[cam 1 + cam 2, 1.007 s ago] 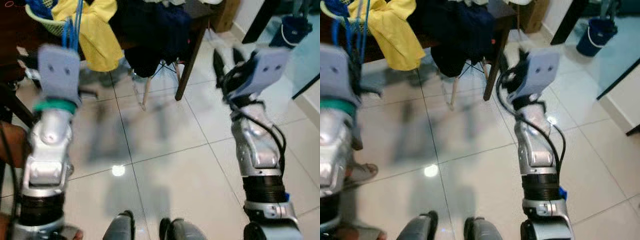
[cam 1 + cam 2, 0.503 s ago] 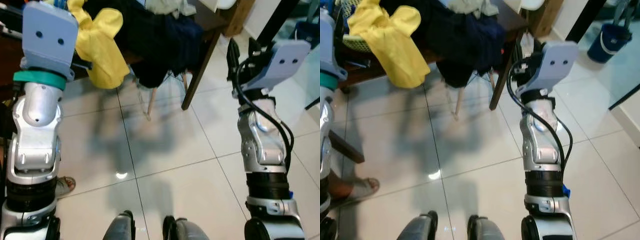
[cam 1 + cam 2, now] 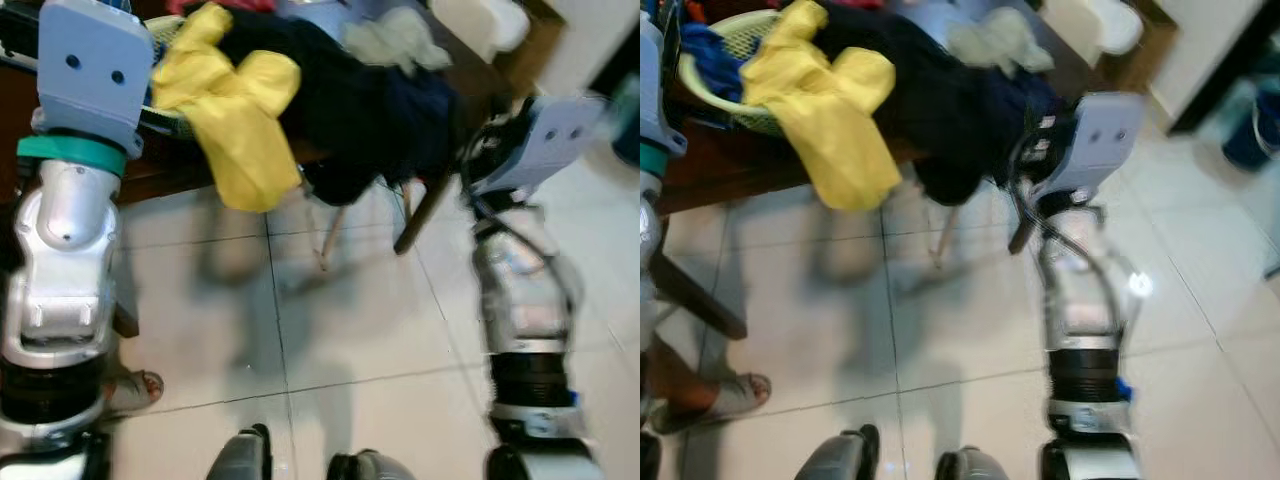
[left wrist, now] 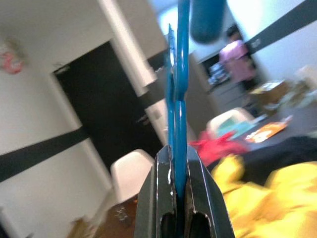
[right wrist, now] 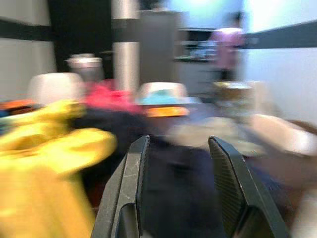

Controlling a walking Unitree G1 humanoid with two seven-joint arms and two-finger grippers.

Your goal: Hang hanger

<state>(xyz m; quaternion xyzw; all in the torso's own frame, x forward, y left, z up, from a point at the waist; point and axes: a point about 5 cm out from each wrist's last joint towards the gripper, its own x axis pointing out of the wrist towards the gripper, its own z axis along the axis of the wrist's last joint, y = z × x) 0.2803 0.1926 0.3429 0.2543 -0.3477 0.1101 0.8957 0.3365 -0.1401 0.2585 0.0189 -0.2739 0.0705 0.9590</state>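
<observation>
Two arms raised before a dark table (image 3: 710,165) heaped with clothes. Left gripper (image 4: 179,198) pinched shut on a blue hanger (image 4: 179,99), thin plastic edge-on between the black fingers (image 4: 153,198) and running straight out past the tips. Beyond those tips, in the left wrist view: a black doorway (image 4: 99,104), a white chair (image 4: 131,171), something red (image 4: 218,148) and a yellow garment (image 4: 267,193) lying on the table below the hanger, and a person in pink (image 4: 233,52) far off at the back of the room. Right gripper (image 5: 181,188) parted, nothing between the two fingers (image 5: 131,183); just ahead of them a dark garment (image 5: 173,183), the yellow one off to the side, blurred white chairs (image 5: 161,91) farther out. From the head views: left arm (image 3: 65,230) held high by the table edge, the hanger's lower end not clear there; right arm (image 3: 1080,250) up by the far table leg (image 3: 1020,235), smeared with motion. Between the arms, the yellow garment (image 3: 825,110) draped over the table's near edge and hanging down, a dark pile (image 3: 960,110) next to it, a pale cloth (image 3: 995,40) on top. Green basket (image 3: 725,60) with blue cloth inside, close to the left arm. Someone's sandalled foot (image 3: 715,398) on the tiled floor (image 3: 960,330) beneath the left arm. Robot's own feet (image 3: 900,462) at the bottom.
</observation>
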